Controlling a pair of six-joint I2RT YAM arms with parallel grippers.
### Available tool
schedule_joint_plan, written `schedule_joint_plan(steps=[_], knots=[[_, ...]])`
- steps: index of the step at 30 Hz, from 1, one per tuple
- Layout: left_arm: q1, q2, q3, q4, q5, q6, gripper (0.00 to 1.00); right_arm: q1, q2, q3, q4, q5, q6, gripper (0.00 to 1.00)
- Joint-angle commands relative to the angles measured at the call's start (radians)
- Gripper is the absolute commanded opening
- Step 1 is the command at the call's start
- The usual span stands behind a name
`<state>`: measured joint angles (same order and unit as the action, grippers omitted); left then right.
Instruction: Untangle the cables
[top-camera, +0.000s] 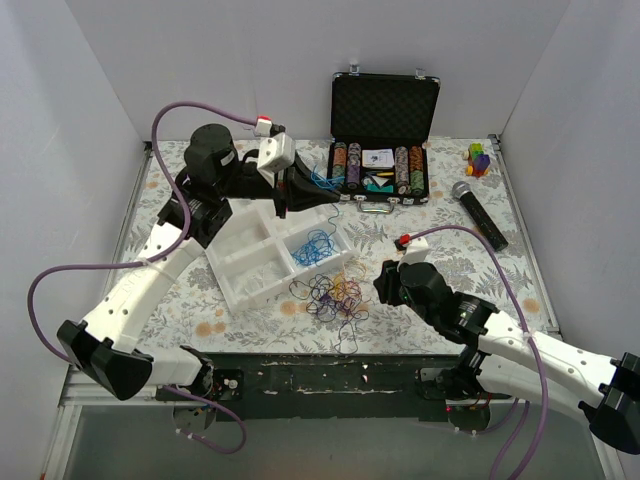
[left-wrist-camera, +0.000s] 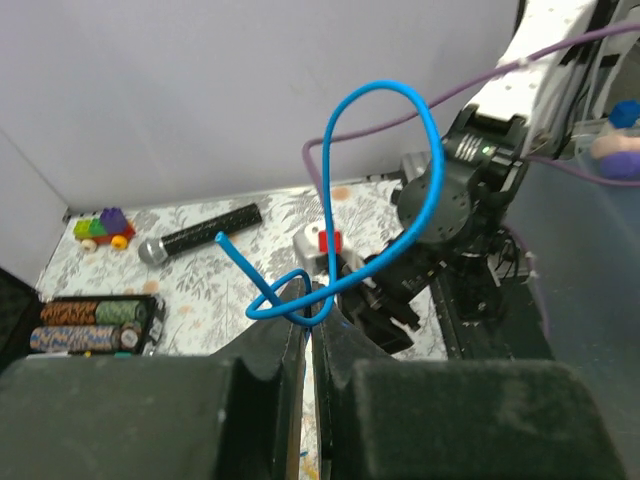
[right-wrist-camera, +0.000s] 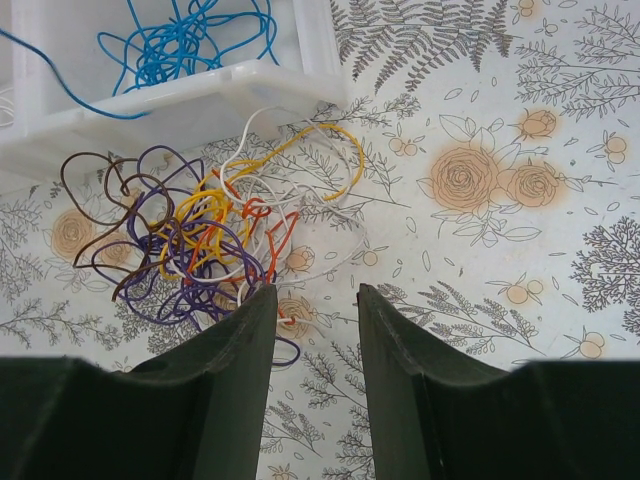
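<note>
A tangle of cables (top-camera: 335, 293) in purple, yellow, orange, white and brown lies on the table in front of a white tray (top-camera: 250, 262). It also shows in the right wrist view (right-wrist-camera: 200, 240). Blue cables (top-camera: 313, 247) lie in one tray compartment, also seen in the right wrist view (right-wrist-camera: 185, 40). My left gripper (left-wrist-camera: 310, 305) is shut on a blue cable (left-wrist-camera: 400, 150) and holds it raised above the tray's far side (top-camera: 325, 185). My right gripper (right-wrist-camera: 313, 295) is open and empty, low over the table just right of the tangle.
An open black case of poker chips (top-camera: 385, 140) stands at the back. A microphone (top-camera: 478, 212) and a small toy of coloured bricks (top-camera: 479, 158) lie at the back right. White walls close in the table on three sides.
</note>
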<state>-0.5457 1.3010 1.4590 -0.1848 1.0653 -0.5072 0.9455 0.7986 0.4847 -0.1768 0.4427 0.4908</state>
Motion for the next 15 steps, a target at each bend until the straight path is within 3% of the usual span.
schedule_joint_plan(steps=[1,9,15], knots=[[0.0,-0.017,0.067,0.077,0.093,-0.169,0.0,0.003,0.005,0.049,0.039,0.013,-0.003,0.46],[0.0,-0.04,0.041,0.087,-0.016,-0.117,0.0,-0.002,0.001,0.052,0.034,0.005,-0.006,0.46],[0.0,-0.086,-0.077,0.178,-0.253,-0.005,0.0,-0.004,-0.007,0.051,0.031,0.007,-0.008,0.46]])
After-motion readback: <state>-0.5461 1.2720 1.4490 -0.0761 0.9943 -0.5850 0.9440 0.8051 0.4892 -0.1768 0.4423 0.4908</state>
